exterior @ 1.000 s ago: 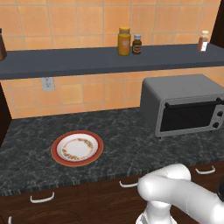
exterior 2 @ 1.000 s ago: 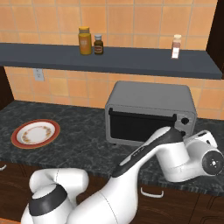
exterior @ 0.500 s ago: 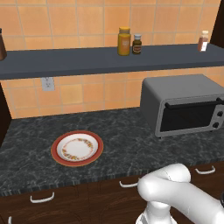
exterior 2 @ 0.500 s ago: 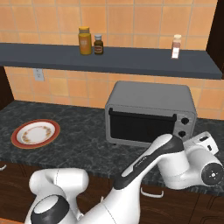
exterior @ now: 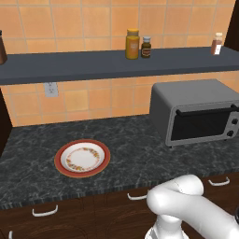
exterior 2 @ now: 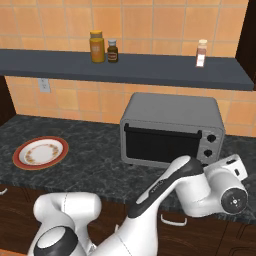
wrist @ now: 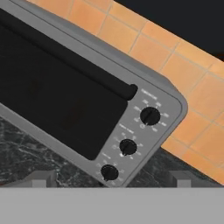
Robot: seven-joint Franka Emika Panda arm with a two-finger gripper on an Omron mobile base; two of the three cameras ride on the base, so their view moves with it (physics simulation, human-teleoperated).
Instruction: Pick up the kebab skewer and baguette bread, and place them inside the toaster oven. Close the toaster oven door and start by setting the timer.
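Our gripper (wrist: 109, 183) is spread wide and holds nothing, its two finger tips aimed at the column of three knobs (wrist: 127, 147) on the toaster oven (exterior 2: 172, 129), presumably so we can reach the timer. The toaster oven door (wrist: 57, 98) stands shut on the counter (exterior: 130, 149). The plate (exterior: 82, 158) lies bare well to the left; we cannot make out skewer or baguette behind the dark glass.

toaster oven (exterior: 198, 111) right on counter (exterior: 135, 149) | plate (exterior: 82, 157) left | jars (exterior: 138, 44) on shelf (exterior: 93, 63) above
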